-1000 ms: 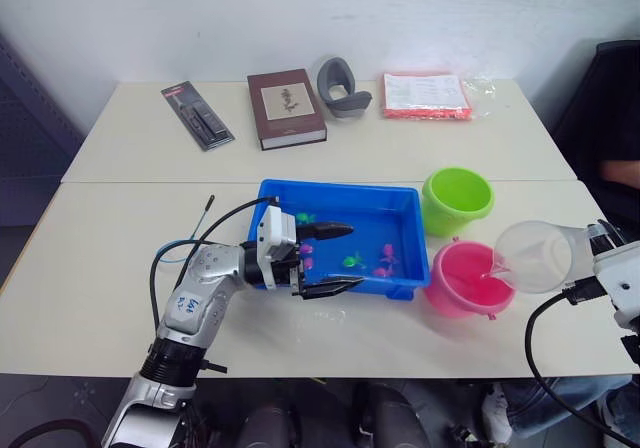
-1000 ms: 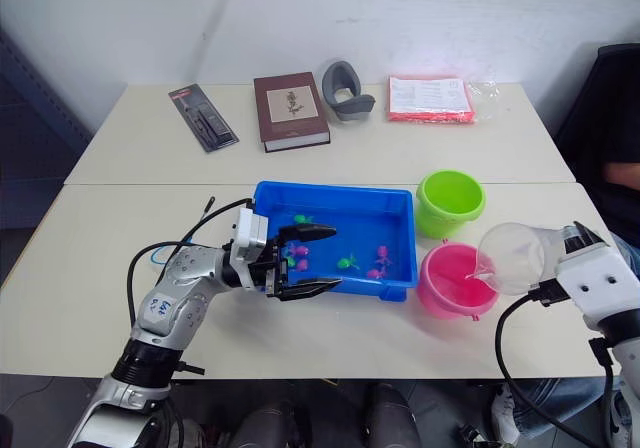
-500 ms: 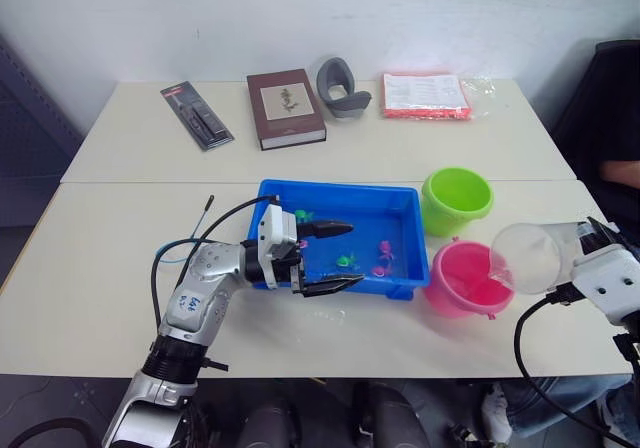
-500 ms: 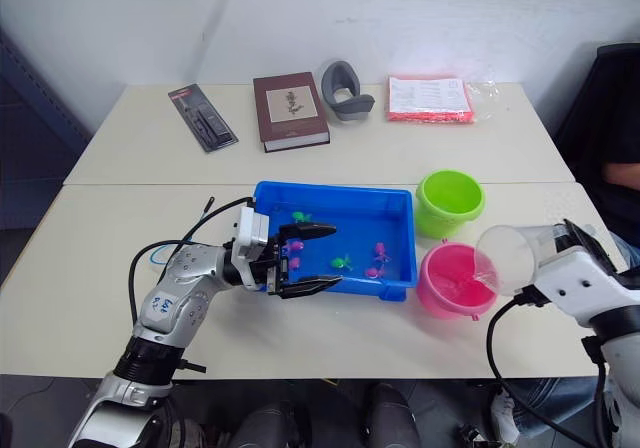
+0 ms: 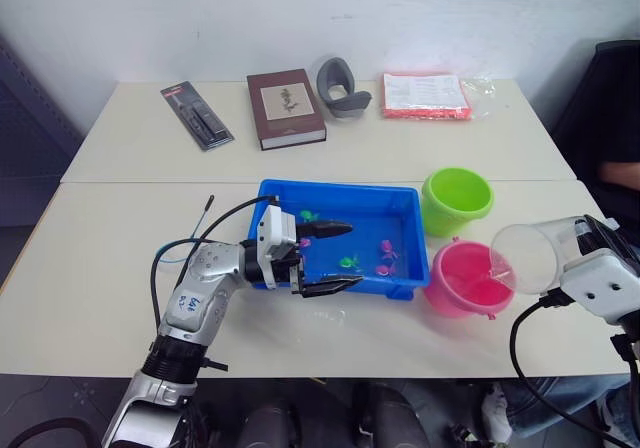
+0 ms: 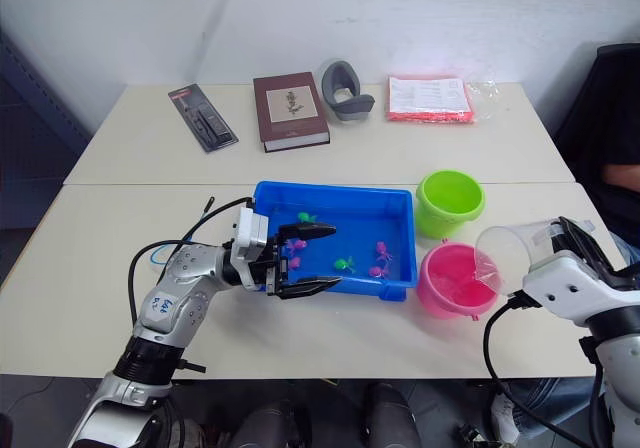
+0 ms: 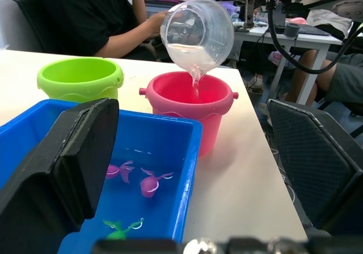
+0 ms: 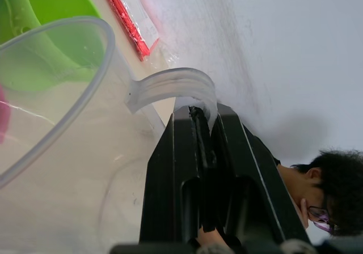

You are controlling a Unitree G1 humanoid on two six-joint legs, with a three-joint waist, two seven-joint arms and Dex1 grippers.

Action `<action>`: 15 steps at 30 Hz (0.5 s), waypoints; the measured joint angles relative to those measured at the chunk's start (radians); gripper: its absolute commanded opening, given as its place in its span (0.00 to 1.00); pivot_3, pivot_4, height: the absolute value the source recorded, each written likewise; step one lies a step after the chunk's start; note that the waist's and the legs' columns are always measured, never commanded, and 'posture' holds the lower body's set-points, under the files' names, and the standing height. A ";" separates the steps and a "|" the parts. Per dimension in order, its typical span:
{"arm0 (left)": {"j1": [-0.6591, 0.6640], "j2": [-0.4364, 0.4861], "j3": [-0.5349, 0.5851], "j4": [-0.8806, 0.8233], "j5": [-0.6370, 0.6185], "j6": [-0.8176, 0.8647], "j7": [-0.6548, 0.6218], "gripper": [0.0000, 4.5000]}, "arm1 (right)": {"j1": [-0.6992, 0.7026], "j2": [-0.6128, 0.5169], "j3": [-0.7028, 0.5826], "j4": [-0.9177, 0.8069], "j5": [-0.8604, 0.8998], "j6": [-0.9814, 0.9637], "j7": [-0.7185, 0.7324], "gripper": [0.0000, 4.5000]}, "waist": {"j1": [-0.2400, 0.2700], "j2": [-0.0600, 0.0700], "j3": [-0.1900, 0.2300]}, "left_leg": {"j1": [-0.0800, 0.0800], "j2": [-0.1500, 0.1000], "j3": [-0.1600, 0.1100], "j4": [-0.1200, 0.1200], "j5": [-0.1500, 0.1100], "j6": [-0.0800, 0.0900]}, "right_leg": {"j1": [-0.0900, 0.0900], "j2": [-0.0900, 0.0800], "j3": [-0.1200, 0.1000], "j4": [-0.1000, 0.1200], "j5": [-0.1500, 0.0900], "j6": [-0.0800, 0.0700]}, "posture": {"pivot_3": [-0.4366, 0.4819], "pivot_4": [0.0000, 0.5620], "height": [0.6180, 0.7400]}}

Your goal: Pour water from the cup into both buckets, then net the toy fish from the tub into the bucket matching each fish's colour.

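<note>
Left eye view: clear cup [image 5: 527, 258] is held tipped on its side at the right of the table, mouth and lip over the rim of the pink bucket [image 5: 468, 280]; right gripper [image 5: 585, 230] sits at the cup's far side, away from the bucket. Green bucket [image 5: 456, 200] stands just behind the pink one, both just right of the blue tub [image 5: 345, 238]. Left gripper [image 5: 331, 258] hovers at the tub's front-left corner, fingers spread wide, one over the water and one over the front rim, empty. Small pink and green toy fish [image 5: 383, 251] lie in the tub to the right of that gripper, apart from it. Behind the tub: a brown book [image 5: 286, 107], a black blister pack [image 5: 197, 115], a grey curved object [image 5: 341, 86], a red-edged packet [image 5: 426, 95]. Right eye view: same layout; the cup's lip reaches over the pink bucket's right rim. Left wrist view: a thin stream of water [image 7: 195, 84] runs from the cup's lip into the pink bucket; the two open fingers [image 7: 68, 169] frame the tub corner, with pink and green fish below; a seated person in black [image 7: 93, 16] is behind. Right wrist view: fingers [image 8: 187, 169] are clamped together on the cup's handle [image 8: 173, 87], with the cup wall beside them and the green bucket seen beyond it.
</note>
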 measured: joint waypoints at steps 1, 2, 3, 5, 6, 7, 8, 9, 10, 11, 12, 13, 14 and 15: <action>0.000 0.000 0.000 0.000 0.000 -0.003 0.000 1.00 | 0.000 0.001 0.000 0.000 0.000 -0.005 0.000 0.02 | 0.000 0.000 0.000 | 0.000 0.000 0.000 0.000 0.000 0.000 | 0.000 0.000 0.000 0.000 0.000 0.000 | 0.48 0.27 1.00; 0.000 0.000 0.000 0.001 0.000 -0.005 0.000 1.00 | 0.000 0.002 0.000 0.000 0.000 -0.005 0.000 0.02 | 0.000 0.000 0.000 | 0.000 0.000 0.000 0.000 0.000 0.000 | 0.000 0.000 0.000 0.000 0.000 0.000 | 0.48 0.27 1.00; 0.000 0.000 0.000 0.002 0.001 -0.006 0.000 1.00 | 0.000 0.005 0.000 0.000 0.000 -0.005 0.000 0.02 | 0.000 0.000 0.000 | 0.000 0.000 0.000 0.000 0.000 0.000 | 0.000 0.000 0.000 0.000 0.000 0.000 | 0.48 0.27 1.00; 0.000 0.000 0.000 0.006 0.002 -0.007 0.000 1.00 | 0.000 0.014 0.000 0.000 0.001 -0.005 0.000 0.02 | 0.000 0.000 0.000 | 0.000 0.000 0.000 0.000 0.000 0.000 | 0.000 0.000 0.000 0.000 0.000 0.000 | 0.48 0.27 1.00; 0.000 0.000 0.000 0.007 0.002 -0.008 0.000 1.00 | -0.003 0.026 0.000 0.000 0.010 -0.004 0.000 0.02 | 0.000 0.000 0.000 | 0.000 0.000 0.000 0.000 0.000 0.000 | 0.000 0.000 0.000 0.000 0.000 0.000 | 0.48 0.27 1.00; 0.000 0.000 0.000 0.008 0.003 -0.009 0.000 1.00 | -0.006 0.043 0.000 0.000 0.028 0.001 0.000 0.02 | 0.000 0.000 0.000 | 0.000 0.000 0.000 0.000 0.000 0.000 | 0.000 0.000 0.000 0.000 0.000 0.000 | 0.48 0.27 1.00; -0.001 0.000 0.000 0.009 0.003 -0.012 0.000 1.00 | -0.013 0.065 -0.001 -0.001 0.053 0.016 0.000 0.02 | 0.000 0.000 0.000 | 0.000 0.000 0.000 0.000 0.000 0.000 | 0.000 0.000 0.000 0.000 0.000 0.000 | 0.48 0.27 1.00; -0.001 0.000 0.000 0.009 0.003 -0.014 0.000 1.00 | -0.022 0.085 -0.002 -0.001 0.075 0.031 0.000 0.02 | 0.000 0.000 0.000 | 0.000 0.000 0.000 0.000 0.000 0.000 | 0.000 0.000 0.000 0.000 0.000 0.000 | 0.48 0.27 1.00; -0.001 0.000 0.001 0.009 0.004 -0.015 0.001 1.00 | -0.027 0.095 -0.003 -0.001 0.096 0.048 0.001 0.02 | 0.000 0.000 0.000 | 0.000 0.000 0.000 0.000 0.000 0.000 | 0.000 0.000 0.000 0.000 0.000 0.000 | 0.48 0.27 1.00; -0.004 -0.002 0.004 0.009 0.003 -0.014 0.006 1.00 | -0.036 0.110 -0.007 -0.004 0.128 0.071 0.001 0.02 | 0.000 0.000 0.000 | 0.000 0.000 0.000 0.000 0.000 0.000 | 0.000 0.000 0.000 0.000 0.000 0.000 | 0.48 0.27 1.00; -0.008 -0.004 0.012 0.010 0.001 -0.010 0.013 1.00 | -0.048 0.132 -0.017 -0.011 0.163 0.096 0.001 0.02 | 0.000 0.000 0.000 | 0.000 0.000 0.000 0.000 0.000 0.000 | 0.000 0.000 0.000 0.001 0.000 0.000 | 0.48 0.27 1.00; -0.012 -0.004 0.017 0.010 -0.001 -0.005 0.018 1.00 | -0.057 0.143 -0.023 -0.017 0.192 0.120 0.001 0.02 | 0.000 0.000 0.000 | 0.000 0.000 0.000 0.000 0.000 0.000 | 0.000 0.000 0.000 0.001 0.000 0.000 | 0.48 0.27 1.00; -0.022 -0.004 0.026 0.012 -0.002 -0.002 0.027 1.00 | -0.080 0.167 -0.042 -0.031 0.238 0.165 -0.001 0.02 | 0.000 0.000 0.000 | 0.000 0.000 0.000 0.000 0.000 0.000 | 0.000 0.000 0.000 0.001 0.000 0.000 | 0.48 0.27 1.00; -0.026 -0.004 0.035 0.012 -0.003 0.000 0.031 1.00 | -0.093 0.174 -0.051 -0.038 0.266 0.194 -0.006 0.02 | 0.000 0.000 0.000 | 0.000 0.000 0.000 0.000 0.000 0.000 | 0.000 0.000 0.000 0.001 0.000 0.000 | 0.48 0.27 1.00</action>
